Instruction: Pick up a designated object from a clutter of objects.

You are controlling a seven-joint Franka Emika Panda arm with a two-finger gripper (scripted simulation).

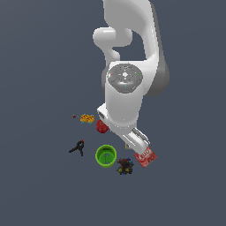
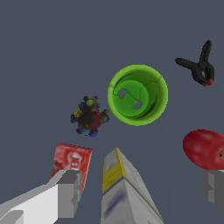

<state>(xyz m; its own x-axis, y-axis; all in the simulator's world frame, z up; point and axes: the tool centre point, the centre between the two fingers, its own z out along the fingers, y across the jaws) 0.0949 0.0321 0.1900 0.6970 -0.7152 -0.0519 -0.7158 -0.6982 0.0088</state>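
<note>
Pick not yet made. Dark clump lies on the bench, just beside the green cup, free of any grip. End effector hangs above the clutter, fingers spread, holding nothing. Left: centre over clump, descend, close, lift.

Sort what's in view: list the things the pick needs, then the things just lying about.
Needed:
dark clump
gripper, jaws apart, holding nothing

Lying about:
green cup
black clamp
red round piece
red box
yellow-white box
orange lump
</note>
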